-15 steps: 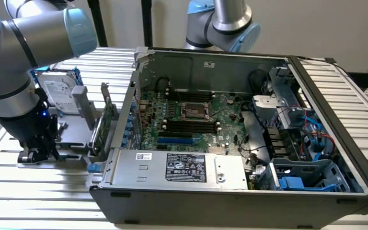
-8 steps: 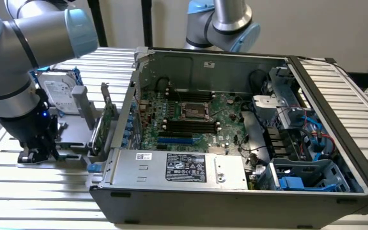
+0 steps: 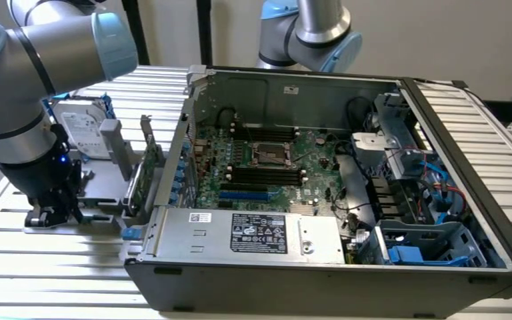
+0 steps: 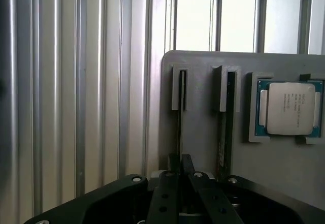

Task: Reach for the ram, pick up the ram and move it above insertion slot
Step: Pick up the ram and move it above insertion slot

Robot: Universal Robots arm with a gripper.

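A: Arm (image 3: 25, 87) is on the exterior view's left, wrist pointing down at the worktop (image 3: 51, 267).

B: Biggest things on it?

A: Open PC case (image 3: 327, 283) lying on its side. It takes the middle and the exterior view's right. Motherboard (image 3: 319, 143) inside, face up. Power supply (image 3: 247, 233) along the near wall. Second arm (image 3: 314, 33) behind the case.

B: Beside the case?

A: Grey fixture (image 3: 96, 190) on the slats, just beside the case on the exterior view's left. Hard drive (image 3: 83, 130) sits at its far end. Green expansion card (image 3: 152, 160) stands upright on the side next to the case.

B: Wrist view?

A: Same fixture from above. CPU (image 4: 289, 107) lies flat in a pocket. Two narrow slots beside it, each with a thin stick on edge. The ram (image 4: 180, 117) is the stick in the slot farther from the CPU. Second stick (image 4: 227, 127) stands between the ram and the CPU.

B: Pincer?

A: Pincer (image 4: 181, 160) is low over the fixture. Fingers (image 4: 168, 196) are narrow, one on each side of the ram's top edge, and closed on it as far as I can see. The ram is seated in its slot, not lifted, and well apart from the motherboard.
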